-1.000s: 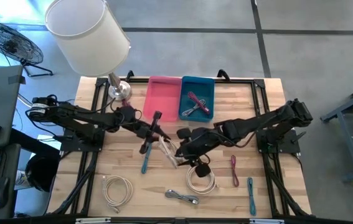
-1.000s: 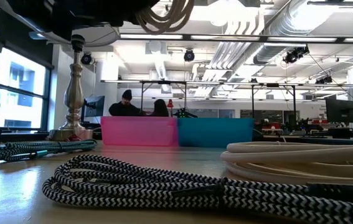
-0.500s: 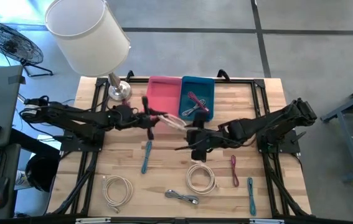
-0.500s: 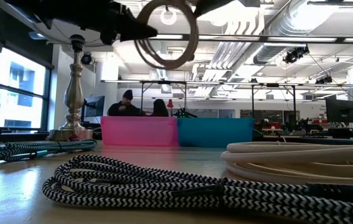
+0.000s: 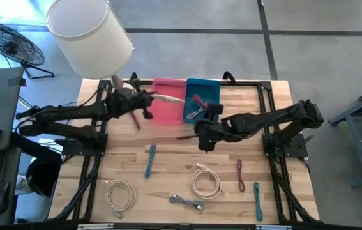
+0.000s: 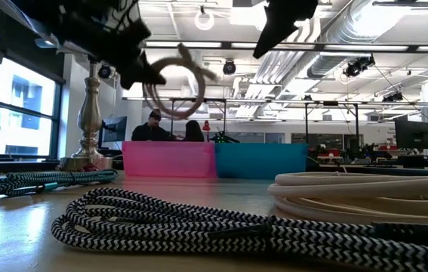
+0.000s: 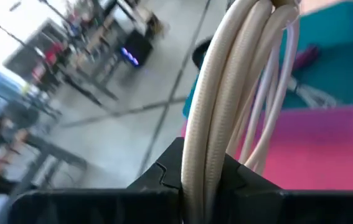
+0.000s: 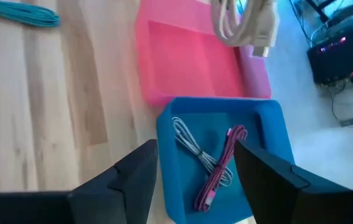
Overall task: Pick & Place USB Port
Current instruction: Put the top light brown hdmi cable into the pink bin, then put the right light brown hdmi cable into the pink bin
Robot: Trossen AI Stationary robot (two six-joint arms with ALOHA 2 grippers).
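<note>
Dangling from the clamped left gripper [image 5: 143, 99], a coiled cream cable [image 5: 170, 99] is being held over the pink rectangular bin [image 5: 166, 110]. The right gripper [image 5: 205, 121] is being kept partly open, holding nothing, beside the blue bin [image 5: 210, 86].

**Low view: cable coil in the air over the pink bin**

Left gripper [image 6: 134, 57] is up high, clamped on a beige cable coil [image 6: 174, 89] hanging above the pink bin [image 6: 168, 159]. Blue bin [image 6: 261, 160] sits touching it at the table's far edge. Right arm [image 6: 281, 23] is a dark shape at the top. Lamp base [image 6: 87, 125] stands far left. Near edge: black-and-white braided cable [image 6: 221, 227], teal cable [image 6: 47, 180] to the left, white cable coil [image 6: 364, 193] to the right. Two people [image 6: 170, 128] sit in the room behind.
</note>
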